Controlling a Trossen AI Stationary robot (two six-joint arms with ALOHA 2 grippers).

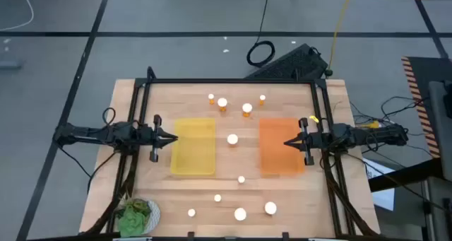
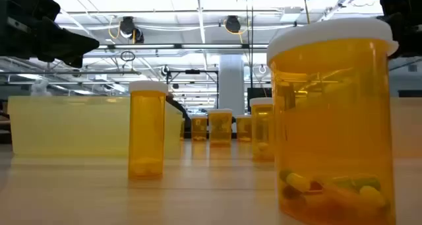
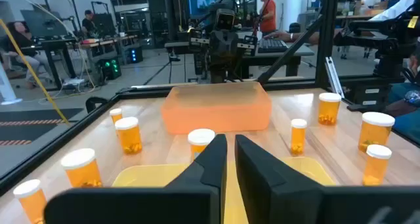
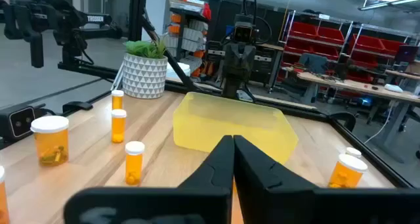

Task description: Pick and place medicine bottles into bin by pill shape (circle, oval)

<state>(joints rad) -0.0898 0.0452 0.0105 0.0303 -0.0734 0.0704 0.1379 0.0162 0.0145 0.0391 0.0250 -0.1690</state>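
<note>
- Left gripper [image 1: 171, 136]: held over the outer edge of the yellow tray [image 1: 193, 146], fingers pressed together and holding nothing, pointing toward the table's centre.
- Right gripper [image 1: 288, 143]: mirrors it over the outer edge of the orange tray [image 1: 280, 146], fingers likewise closed on nothing.
- Medicine bottles [image 1: 232, 138]: none lies in either tray. All stand upright on their bases, long axis vertical, on the wooden table [image 1: 321, 198]. One group stands beyond the trays on the far side, one bottle stands alone in the gap between the trays, and the rest are spread along the near edge.
- Governing relation: the lone centre bottle lies straight ahead of both sets of fingertips, across the width of a tray from each. Judged about equally reachable by either arm (the far and near groups call for a sideways reach).
- Materials: bottles are smooth, translucent amber plastic cylinders with round white caps, some wider than others. The nearest one in the low view [image 2: 331, 119] shows oval, capsule-like pills in its base.
- Trays are shallow, frosted, translucent plastic rectangles.
- Handling judgement: the smooth round walls may slip or tip if gripped off-centre.
</note>
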